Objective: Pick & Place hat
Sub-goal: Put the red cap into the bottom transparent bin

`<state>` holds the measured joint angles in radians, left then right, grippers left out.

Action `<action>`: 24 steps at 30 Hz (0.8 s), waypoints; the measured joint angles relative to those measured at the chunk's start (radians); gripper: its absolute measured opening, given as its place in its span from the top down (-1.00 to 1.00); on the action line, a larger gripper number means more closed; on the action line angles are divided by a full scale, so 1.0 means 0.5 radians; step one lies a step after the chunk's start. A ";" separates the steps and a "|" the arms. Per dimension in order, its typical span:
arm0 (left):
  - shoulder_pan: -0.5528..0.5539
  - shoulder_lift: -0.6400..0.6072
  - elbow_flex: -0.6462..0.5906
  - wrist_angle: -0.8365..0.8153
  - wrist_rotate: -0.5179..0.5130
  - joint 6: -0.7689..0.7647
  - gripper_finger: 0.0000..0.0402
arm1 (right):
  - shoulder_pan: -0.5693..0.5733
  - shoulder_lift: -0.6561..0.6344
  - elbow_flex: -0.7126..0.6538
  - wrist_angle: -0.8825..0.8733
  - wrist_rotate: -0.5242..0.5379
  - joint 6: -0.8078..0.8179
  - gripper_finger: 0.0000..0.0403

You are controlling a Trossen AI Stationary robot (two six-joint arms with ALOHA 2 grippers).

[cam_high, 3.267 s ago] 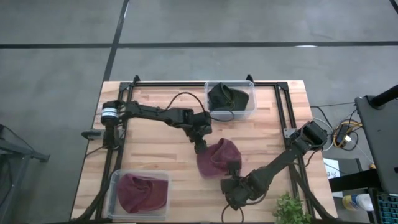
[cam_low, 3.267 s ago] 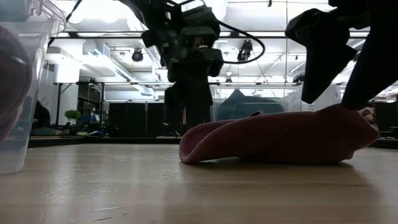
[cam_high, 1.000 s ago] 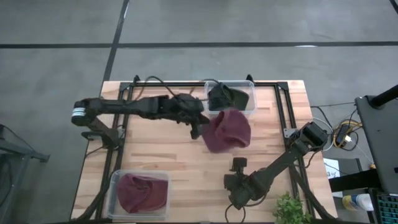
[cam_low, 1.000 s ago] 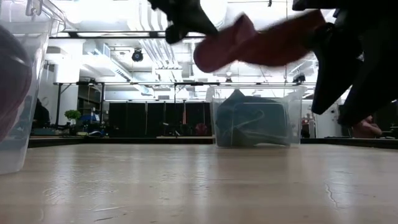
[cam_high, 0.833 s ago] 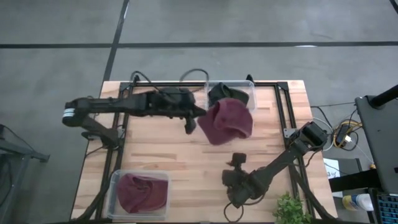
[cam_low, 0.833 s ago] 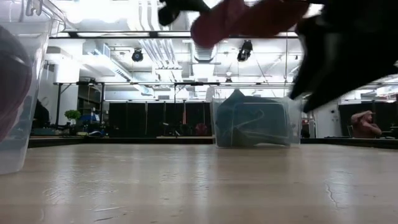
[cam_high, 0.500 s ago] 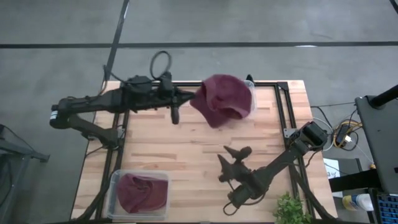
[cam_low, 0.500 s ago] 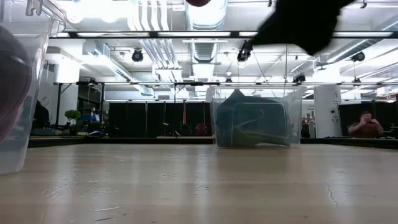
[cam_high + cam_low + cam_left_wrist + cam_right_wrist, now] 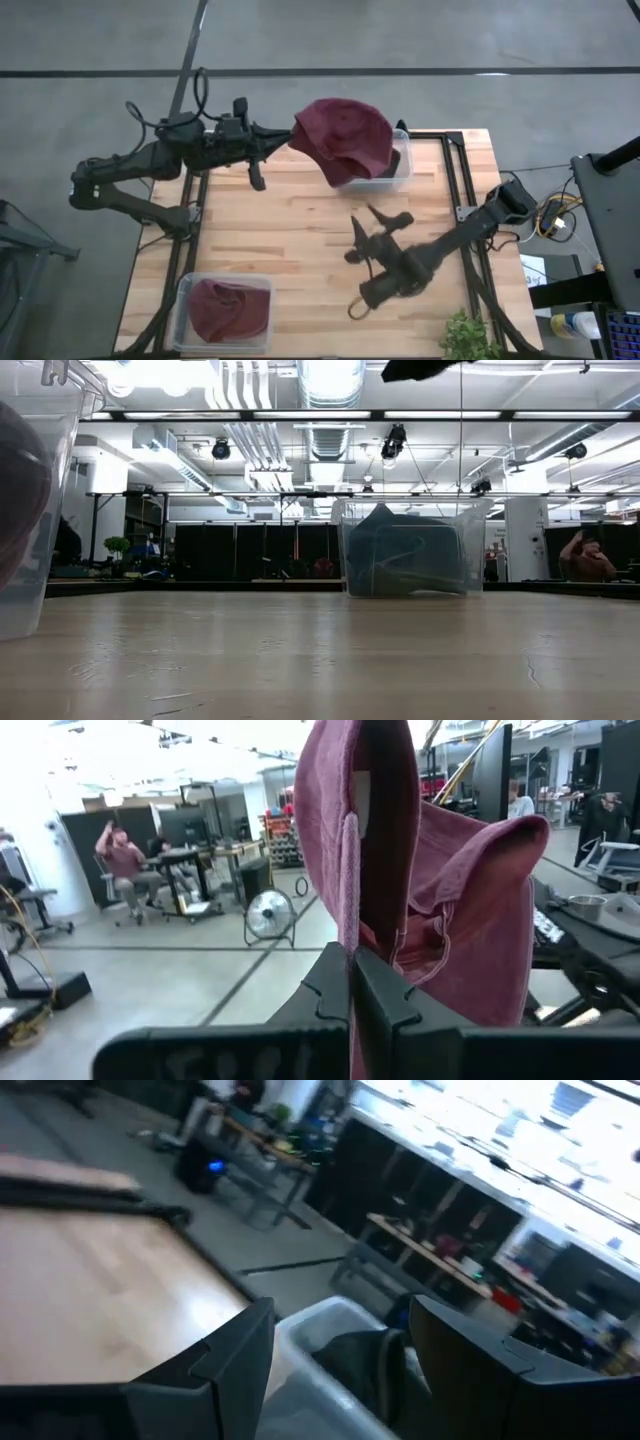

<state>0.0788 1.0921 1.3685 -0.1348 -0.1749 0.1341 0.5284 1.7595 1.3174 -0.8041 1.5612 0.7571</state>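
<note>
Left gripper (image 9: 350,970) clamped on maroon hat (image 9: 343,138), held high w/ hat hanging over far bin (image 9: 398,172), partly past worktop (image 9: 300,230) edge. Right gripper (image 9: 378,232) spread apart, empty, mid-worktop, on the move.

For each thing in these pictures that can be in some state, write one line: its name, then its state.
Left gripper: shut on the red hat.
Red hat: held up in the air above the far bin.
Right gripper: open, holding nothing.
Far bin: open, dark hat inside.
Near bin: open, red cloth inside.
</note>
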 joint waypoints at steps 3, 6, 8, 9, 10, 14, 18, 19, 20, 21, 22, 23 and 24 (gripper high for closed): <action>0.001 -0.025 0.000 0.006 -0.001 0.064 1.00 | -0.104 -0.064 0.013 0.044 0.017 -0.081 -0.12; 0.000 -0.037 0.000 0.016 -0.053 0.142 1.00 | -0.204 -0.148 0.088 0.052 0.018 -0.208 -0.10; 0.000 -0.053 -0.001 0.044 -0.128 0.213 1.00 | -0.261 -0.201 0.160 0.062 0.024 -0.352 -0.08; 0.001 -0.061 -0.001 0.069 -0.162 0.249 1.00 | -0.290 -0.222 0.197 0.062 0.026 -0.414 -0.08; 0.001 -0.074 -0.001 0.099 -0.194 0.283 1.00 | -0.315 -0.239 0.236 0.061 0.025 -0.480 -0.07; 0.004 -0.111 0.000 0.170 -0.247 0.394 1.00 | -0.390 -0.259 0.428 0.074 0.024 -0.696 -0.07; 0.003 -0.163 0.009 0.162 -0.246 0.422 1.00 | -0.462 -0.250 0.606 0.195 -0.312 -0.893 -0.06; 0.002 -0.178 0.012 0.166 -0.246 0.423 1.00 | -0.493 -0.250 0.617 0.283 -0.612 -0.920 -0.05; 0.002 -0.198 0.019 0.167 -0.246 0.424 1.00 | -0.528 -0.249 0.618 0.385 -0.970 -0.958 -0.05; 0.002 -0.210 0.022 0.169 -0.246 0.424 1.00 | -0.562 -0.246 0.596 0.532 -1.337 -1.036 -0.05; 0.002 -0.225 0.024 0.170 -0.246 0.424 1.00 | -0.590 -0.243 0.559 0.714 -1.672 -1.144 -0.04; 0.002 -0.241 0.024 0.169 -0.246 0.423 1.00 | -0.610 -0.241 0.513 0.902 -1.953 -1.240 -0.04; 0.002 -0.254 0.024 0.167 -0.246 0.423 1.00 | -0.622 -0.239 0.453 1.128 -2.193 -1.350 -0.04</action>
<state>0.0799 0.9649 1.3808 -0.0514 -0.2977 0.3454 0.2175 1.6400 1.5439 -0.2402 0.4645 0.0820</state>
